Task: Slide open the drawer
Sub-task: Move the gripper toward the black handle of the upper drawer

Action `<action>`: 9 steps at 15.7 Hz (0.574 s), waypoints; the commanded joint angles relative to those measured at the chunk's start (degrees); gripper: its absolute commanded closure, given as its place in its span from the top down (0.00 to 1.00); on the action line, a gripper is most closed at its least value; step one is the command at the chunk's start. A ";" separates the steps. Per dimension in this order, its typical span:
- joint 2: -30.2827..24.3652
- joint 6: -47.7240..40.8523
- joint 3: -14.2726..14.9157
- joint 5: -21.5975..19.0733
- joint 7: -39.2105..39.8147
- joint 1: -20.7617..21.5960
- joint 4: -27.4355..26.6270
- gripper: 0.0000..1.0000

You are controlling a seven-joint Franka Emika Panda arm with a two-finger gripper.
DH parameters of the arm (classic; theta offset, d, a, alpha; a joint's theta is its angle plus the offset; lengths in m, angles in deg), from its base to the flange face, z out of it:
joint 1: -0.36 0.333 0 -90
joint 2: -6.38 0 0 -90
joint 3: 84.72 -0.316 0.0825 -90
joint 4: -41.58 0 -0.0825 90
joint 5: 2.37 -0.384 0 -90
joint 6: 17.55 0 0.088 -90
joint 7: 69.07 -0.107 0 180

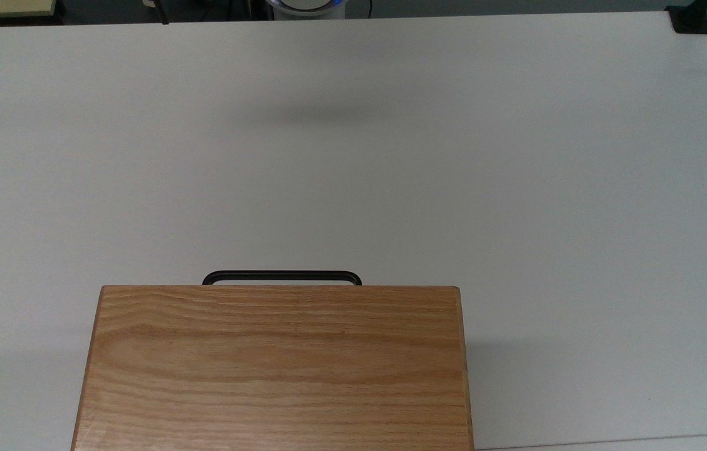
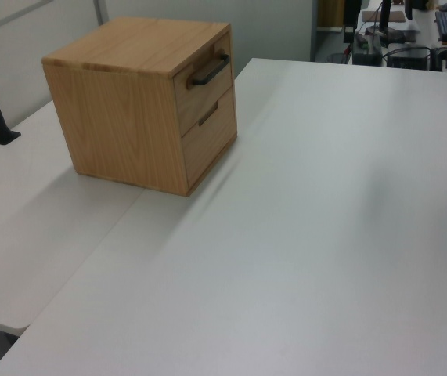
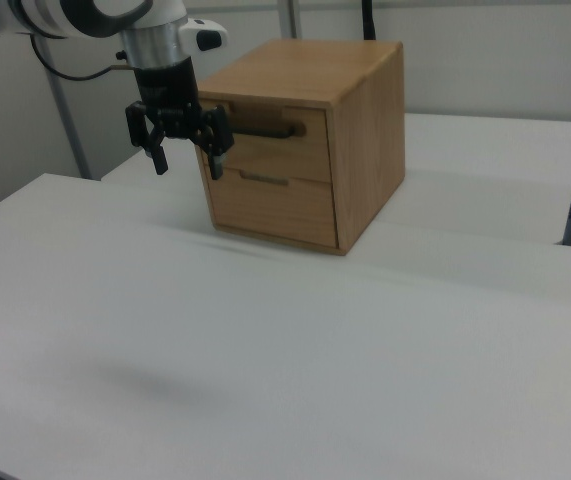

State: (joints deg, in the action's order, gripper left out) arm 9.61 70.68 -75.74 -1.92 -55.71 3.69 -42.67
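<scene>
The hand [image 3: 187,155] hangs open before the shut drawer [image 3: 270,135], fingers apart, seemingly to take its black handle [image 3: 265,129].

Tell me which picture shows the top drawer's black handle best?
The left view: the handle stands clear along the top drawer. In the top view the handle just peeks past the cabinet top. In the right view the gripper partly covers it.
</scene>
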 commanded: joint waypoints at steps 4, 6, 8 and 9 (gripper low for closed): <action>-1.99 -0.77 -0.10 -0.54 -2.11 1.24 -3.37 1.00; -1.82 0.62 -0.19 -0.45 -1.50 1.24 -3.55 1.00; -1.38 1.69 -1.15 -0.54 -1.76 1.24 -4.08 1.00; -1.64 1.69 -1.42 -0.36 -1.58 1.24 -4.60 1.00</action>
State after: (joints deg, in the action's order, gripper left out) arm 9.55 70.45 -76.10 -2.40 -56.84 4.41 -44.34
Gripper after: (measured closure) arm 0.000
